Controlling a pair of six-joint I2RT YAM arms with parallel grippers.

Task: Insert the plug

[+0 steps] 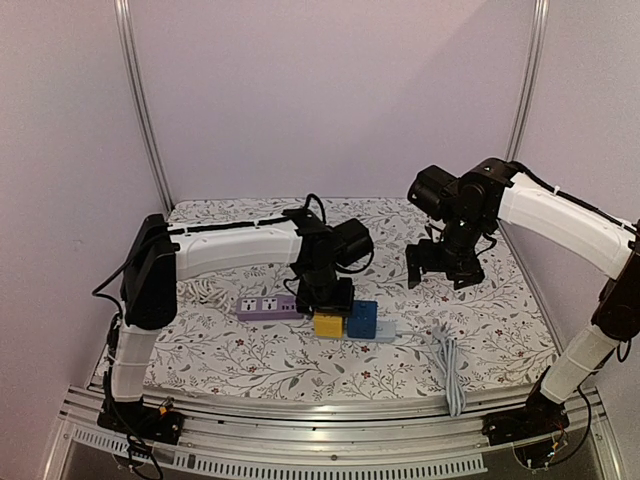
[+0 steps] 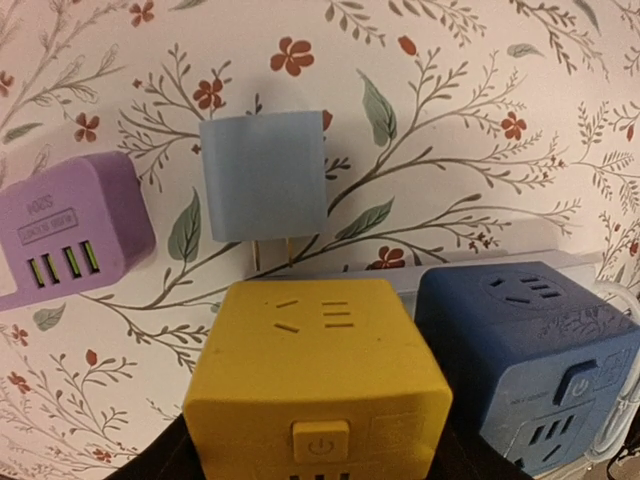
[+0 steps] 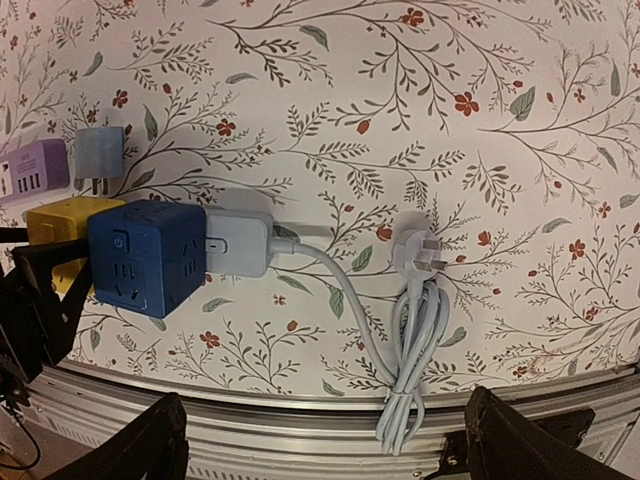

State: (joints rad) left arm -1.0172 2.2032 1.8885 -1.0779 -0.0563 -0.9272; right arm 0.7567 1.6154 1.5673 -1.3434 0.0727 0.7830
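A good bit done here already tbh. The pale blue plug is lying flat on the tablecloth with its two prongs aimed at the yellow cube. They end right at the cube's far edge. Touching or just short of it, I can't call it from the left wrist cam. Either way they're not in anything, and the slots on top of the yellow cube are all bare. But I reckon the plug being inserted is the yellow cube, and it's already on the white strip beside the blue one.

My left gripper is parked right over the yellow cube. I only catch dark bits of finger at the cube's lower corners, so I can't tell if I'm squeezing it or just straddling it. The pale blue plug sits just past the yellow cube from there, with nothing holding it.

My right gripper hangs in the air well right of the yellow cube, fingers spread wide and holding nothing.

Also around: the blue cube is right beside the yellow cube on its right, the purple block is off to its left, and a bundled white cable lies further right, past the blue one
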